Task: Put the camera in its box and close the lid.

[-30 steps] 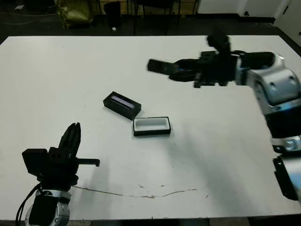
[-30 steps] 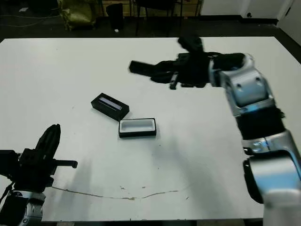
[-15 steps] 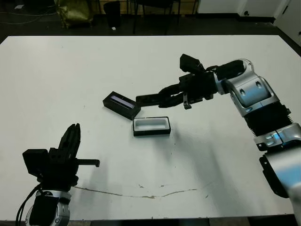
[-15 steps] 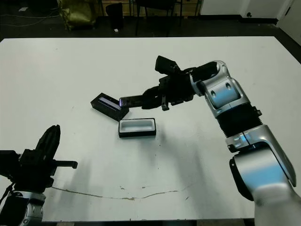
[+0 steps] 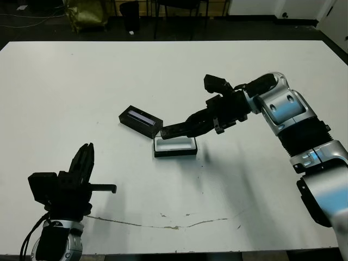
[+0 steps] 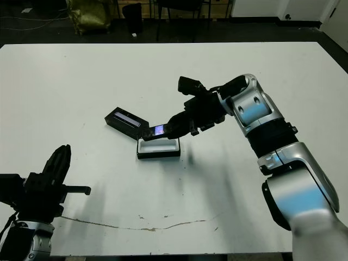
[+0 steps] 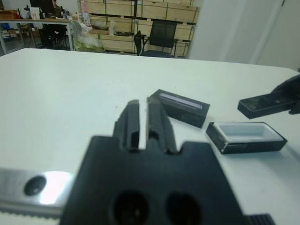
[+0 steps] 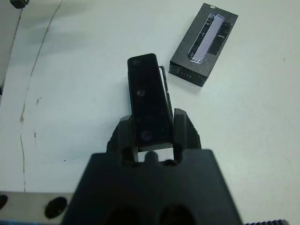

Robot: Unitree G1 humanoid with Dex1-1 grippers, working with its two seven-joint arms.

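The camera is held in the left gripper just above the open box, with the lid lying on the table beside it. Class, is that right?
Not quite: the right gripper holds the camera, not the left gripper, which is idle near the table's front edge. The right eye view shows it. The rest stands: the camera is just above the open box, and the lid lies beside it.

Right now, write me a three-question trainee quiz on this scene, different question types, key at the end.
1. True or false: the camera already lies flat inside the box.
2. Which gripper holds the camera? A) left gripper B) right gripper
3. Fill in: the lid rests on the table, its pale strip facing ____.

Key:
1. False; it is held in the air just above the box.
2. B
3. up
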